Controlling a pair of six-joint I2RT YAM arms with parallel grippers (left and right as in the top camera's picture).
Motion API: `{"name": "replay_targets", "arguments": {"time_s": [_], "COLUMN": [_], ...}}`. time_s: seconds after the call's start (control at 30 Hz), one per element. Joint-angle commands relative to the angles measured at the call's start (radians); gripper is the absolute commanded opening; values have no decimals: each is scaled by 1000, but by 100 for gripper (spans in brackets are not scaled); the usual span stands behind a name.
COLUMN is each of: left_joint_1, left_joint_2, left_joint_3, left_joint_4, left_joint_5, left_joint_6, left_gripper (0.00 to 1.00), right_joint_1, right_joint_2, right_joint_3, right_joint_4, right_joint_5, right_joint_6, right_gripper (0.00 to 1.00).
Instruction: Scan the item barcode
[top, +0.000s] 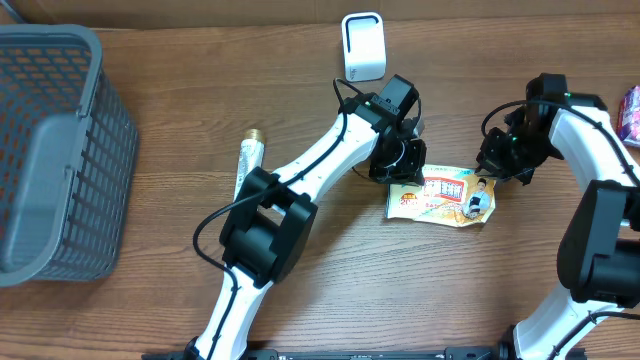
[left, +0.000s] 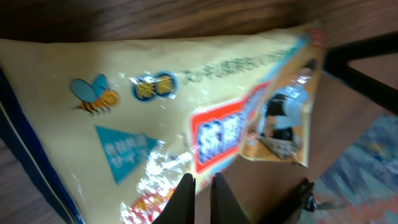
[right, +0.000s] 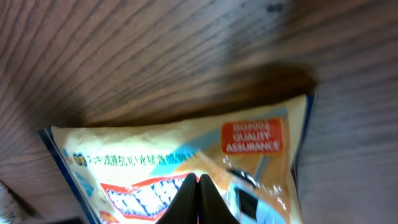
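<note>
Overhead view: a bent snack packet (top: 445, 197) is seen printed side up over the wooden table (top: 150, 300), right of centre, between the 2 arms. The left claw (left: 201, 185) sits over its left end and the right claw (right: 198, 185) over its right end. Both are closed, fingertips together, at or just above the film. Whether either pinches a fold of it I cannot tell. A white scanner (top: 363, 46) stands upright at the back of the table, well apart from the packet.

By its look the packet is light, thin and soft. It is glossy plastic film that crinkles, throws glare and probably slides easily on the wood. Lifted by 1 corner it would likely flop, folding the barcode panel away from the scanner. The best hold, in my judgement, is the flat sealed seam at a short end, where the film is doubled and stiffer, with the other claw steadying the opposite end to keep the panel taut. No barcode shows on the upward face. It is probably underneath, so a flip seems needed.
</note>
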Motion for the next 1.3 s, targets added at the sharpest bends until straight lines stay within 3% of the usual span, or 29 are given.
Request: {"name": "replay_targets", "arguments": {"time_s": [0.0, 0.17, 0.33, 0.57, 0.73, 0.93, 1.27], "left_joint_1": [6, 23, 92, 188, 200, 117, -63], "left_joint_2": [65, 122, 124, 123, 117, 116, 121], "left_joint_3": [8, 8, 18, 115, 280, 389, 234], "left_joint_4": [0, -50, -156, -227, -331, -404, -320], "left_joint_5": [-7, -27, -138, -150, -157, -64, -25], "left_joint_6": [-21, -41, -84, -47, 28, 103, 79], "left_gripper": [4, 4, 4, 4, 4, 4, 4], "right_joint_1": [19, 19, 19, 19, 20, 20, 20], "right_joint_2": [-1, 11, 11, 10, 10, 11, 11], "right_joint_3": [-72, -190, -223, -130, 31, 102, -29], "right_joint_4": [58, 162, 148, 42, -114, -187, -74], "right_joint_5": [-29, -10, 240, 286, 280, 119, 15], "right_joint_6": [-18, -10, 66, 65, 63, -84, -84], "right_gripper": [4, 4, 4, 4, 4, 7, 4]}}
